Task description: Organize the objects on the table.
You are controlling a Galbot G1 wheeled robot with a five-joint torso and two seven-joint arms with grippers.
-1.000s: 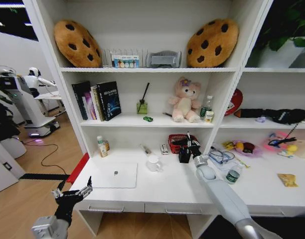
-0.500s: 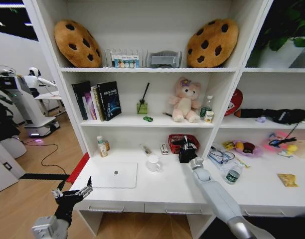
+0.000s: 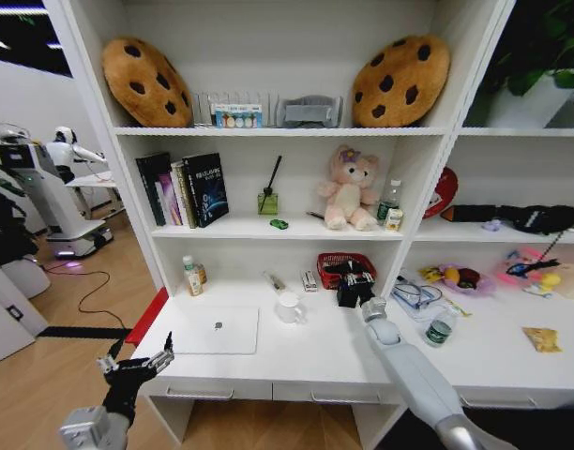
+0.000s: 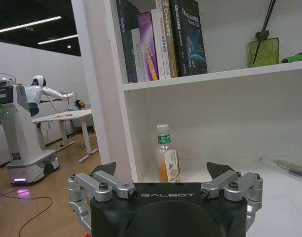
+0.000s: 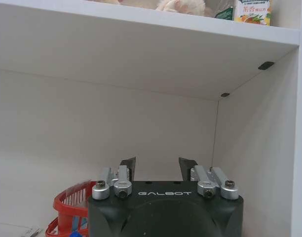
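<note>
The right gripper point(image 3: 352, 277) hovers, jaws apart, just over the red basket point(image 3: 331, 262), while the left gripper point(image 3: 135, 361) idles spread open above table height, off to the left.

The right gripper point(image 3: 354, 277) sits at the red mesh basket point(image 3: 336, 262), under the low white shelf board point(image 3: 278, 233) and just beside the white upright panel point(image 3: 415, 216). A white ceramic mug point(image 3: 289, 307) stands left of it; bare white desk point(image 3: 315, 352) lies open in front
</note>
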